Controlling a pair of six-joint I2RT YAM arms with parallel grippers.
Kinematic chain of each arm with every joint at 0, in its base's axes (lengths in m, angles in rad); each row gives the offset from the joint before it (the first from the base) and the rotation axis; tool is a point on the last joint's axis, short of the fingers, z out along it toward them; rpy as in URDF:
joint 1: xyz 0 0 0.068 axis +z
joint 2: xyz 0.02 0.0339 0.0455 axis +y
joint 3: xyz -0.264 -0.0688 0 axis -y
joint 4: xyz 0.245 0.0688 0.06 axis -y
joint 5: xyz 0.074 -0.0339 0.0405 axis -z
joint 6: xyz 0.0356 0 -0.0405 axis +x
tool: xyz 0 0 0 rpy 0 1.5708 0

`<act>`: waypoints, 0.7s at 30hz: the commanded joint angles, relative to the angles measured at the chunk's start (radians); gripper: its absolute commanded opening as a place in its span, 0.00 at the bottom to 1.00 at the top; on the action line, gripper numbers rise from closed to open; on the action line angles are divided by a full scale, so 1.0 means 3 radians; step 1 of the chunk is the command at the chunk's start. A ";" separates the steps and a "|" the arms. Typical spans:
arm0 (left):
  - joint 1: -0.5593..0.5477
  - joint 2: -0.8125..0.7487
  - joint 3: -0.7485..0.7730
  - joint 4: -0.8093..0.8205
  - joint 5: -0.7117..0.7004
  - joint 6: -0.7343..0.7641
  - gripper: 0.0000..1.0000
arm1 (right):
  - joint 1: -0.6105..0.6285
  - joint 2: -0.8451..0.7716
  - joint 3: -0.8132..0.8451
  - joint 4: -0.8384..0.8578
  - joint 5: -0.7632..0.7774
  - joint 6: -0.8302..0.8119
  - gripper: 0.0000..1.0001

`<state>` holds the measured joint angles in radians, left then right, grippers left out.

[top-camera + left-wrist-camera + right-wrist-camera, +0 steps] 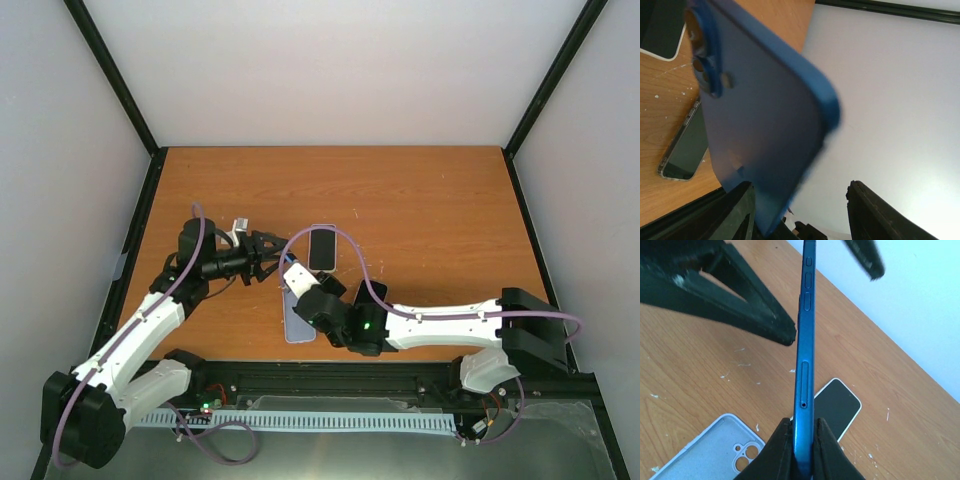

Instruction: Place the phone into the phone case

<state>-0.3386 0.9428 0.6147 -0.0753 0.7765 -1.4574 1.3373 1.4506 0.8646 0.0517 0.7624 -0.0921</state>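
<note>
The left tool (272, 262) reaches in from the left with its fingers (755, 305) apart. They stand on either side of the upper end of the blue phone (804, 365) without closing on it: one finger is close beside the phone's edge and the other is well off to the far side. The left wrist view shows the phone's blue back and camera bump filling about a quarter of the frame, blurred by nearness, and its lower end drops between the two spread fingers. Whether it touches the nearer finger I cannot tell. The blue phone stands on edge above the worktop (430, 210) — upright and thin side to the right wrist camera, with its side buttons and card slot showing. The right tool (803, 429) holds it there, both fingers pressed tight against its lower end. Below and just left of that grip the phone case (715, 455) lies flat on the worktop, pale lavender-grey and open side up, with its camera cut-out showing. It is apart from the phone. Further right, beyond the clamped phone, a white-edged phone (839, 407) lies flat with its dark screen up — near the case but not touching it.
</note>
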 commanded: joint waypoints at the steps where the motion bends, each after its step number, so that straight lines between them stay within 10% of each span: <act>1: -0.0029 -0.0023 -0.0015 0.0074 -0.0078 -0.0177 0.49 | 0.0088 0.0045 0.0159 0.0235 0.0290 0.0006 0.03; 21: -0.0037 0.0174 -0.0024 -0.0227 -0.0147 0.0149 0.05 | 0.0362 0.0292 0.0222 0.0272 0.0598 -0.0226 0.13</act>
<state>-0.3454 0.9707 0.5949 -0.1497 0.7383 -1.4227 1.3991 1.5318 0.9115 0.0193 0.9260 -0.1661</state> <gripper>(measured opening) 0.155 0.105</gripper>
